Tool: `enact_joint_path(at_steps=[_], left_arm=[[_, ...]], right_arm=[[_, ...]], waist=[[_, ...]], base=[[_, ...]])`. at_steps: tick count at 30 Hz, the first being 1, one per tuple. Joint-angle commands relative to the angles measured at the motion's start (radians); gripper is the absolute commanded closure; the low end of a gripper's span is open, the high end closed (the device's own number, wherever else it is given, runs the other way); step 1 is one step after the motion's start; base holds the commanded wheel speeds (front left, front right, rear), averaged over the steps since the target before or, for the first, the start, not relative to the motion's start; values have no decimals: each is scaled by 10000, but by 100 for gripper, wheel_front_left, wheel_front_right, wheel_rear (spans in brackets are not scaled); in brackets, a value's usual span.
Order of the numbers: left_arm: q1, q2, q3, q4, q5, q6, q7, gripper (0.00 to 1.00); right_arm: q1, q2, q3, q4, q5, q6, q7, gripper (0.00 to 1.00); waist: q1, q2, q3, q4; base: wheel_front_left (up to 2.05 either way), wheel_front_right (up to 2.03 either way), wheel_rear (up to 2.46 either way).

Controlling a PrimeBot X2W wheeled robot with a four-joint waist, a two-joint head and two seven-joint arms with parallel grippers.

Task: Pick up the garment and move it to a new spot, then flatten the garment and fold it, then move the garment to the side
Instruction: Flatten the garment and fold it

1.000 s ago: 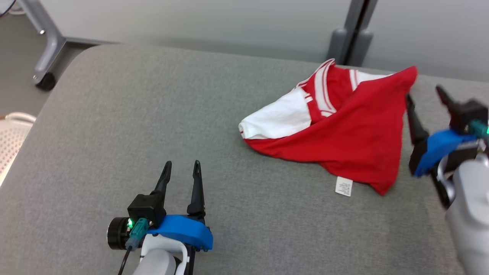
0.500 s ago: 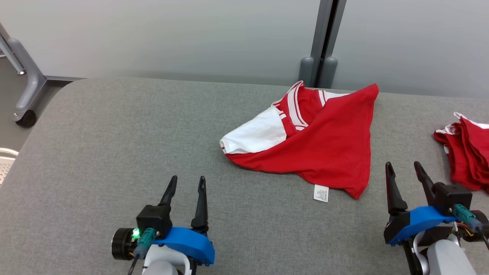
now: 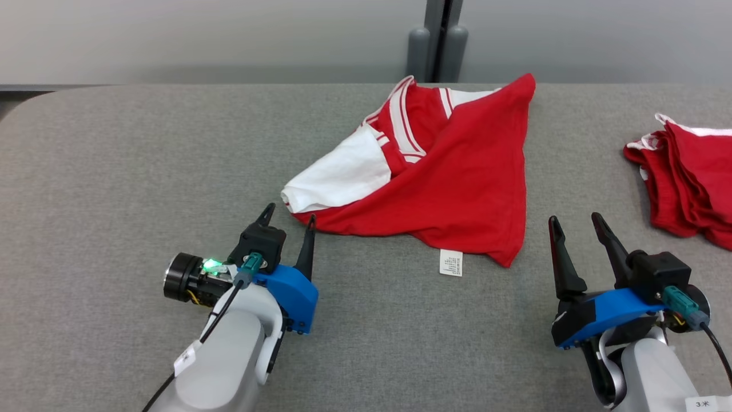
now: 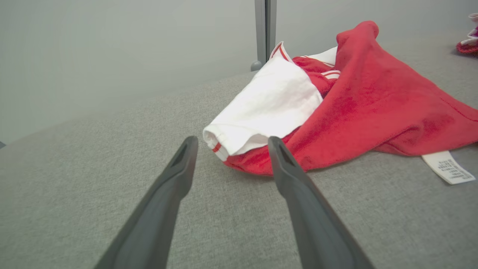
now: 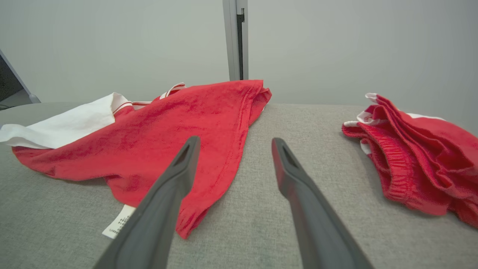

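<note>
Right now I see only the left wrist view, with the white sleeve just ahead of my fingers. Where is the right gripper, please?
Observer: The right gripper stands open just beyond the red garment, past its lower right corner, and does not touch it.
Operator: Thank you. What is the small red bit at the far right edge of my view?
Observer: It is a second red and white garment, bunched up. It lies to the right of the right gripper, apart from the first one.
</note>
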Motion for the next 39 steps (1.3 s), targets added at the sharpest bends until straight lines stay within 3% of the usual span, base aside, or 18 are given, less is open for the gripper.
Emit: enact_joint_path(at_steps=[1,7,16,20,21,22,24,25,31,39], left_arm=[[-162,46,44,200,23,89,-33,0],[-1142,300,-56,1475,447,483,-260,0],[-1888,342,-87,2272,661,917,-1115,0],[-2155,338,-284,2544,833,910,-1235,0],[-2257,337,-341,2603,891,883,-1249,5],[-2332,323,-401,2661,917,864,-1260,41],[-2426,253,-489,2774,939,825,-1303,71],[-2457,226,-505,2833,912,795,-1325,100],[-2625,44,-207,2999,437,671,-1427,100],[-1847,-456,2184,2119,-2669,-16,-1490,100]], right_arm=[[-127,-17,34,-65,72,-2,2,0],[-349,-16,10,-194,86,-2,-7,0],[-430,-15,-176,-236,77,-2,-114,0],[-441,-15,-116,-256,165,-2,-83,0],[-446,-15,-103,-260,185,-2,-77,0],[-448,-14,-92,-261,207,-2,-76,0],[-453,-14,-93,-220,231,-2,-85,0],[-455,-14,-95,-204,234,-2,-92,0],[-428,-14,-232,-147,244,-2,-127,0],[-197,-15,-421,-106,223,-2,-166,0]], waist=[[-1,0,107,-78],[-1,0,706,-582],[-1,0,944,-777],[-1,0,980,-810],[-1,0,992,-818],[-1,0,1000,-825],[-1,0,1006,-832],[-1,0,1003,-833],[-1,0,882,-714],[-1,0,499,-271]], base=[[0,0,0],[0,0,0],[0,0,0],[0,0,0],[0,0,0],[0,0,0],[0,0,0],[0,0,0],[0,0,0],[0,0,0]])
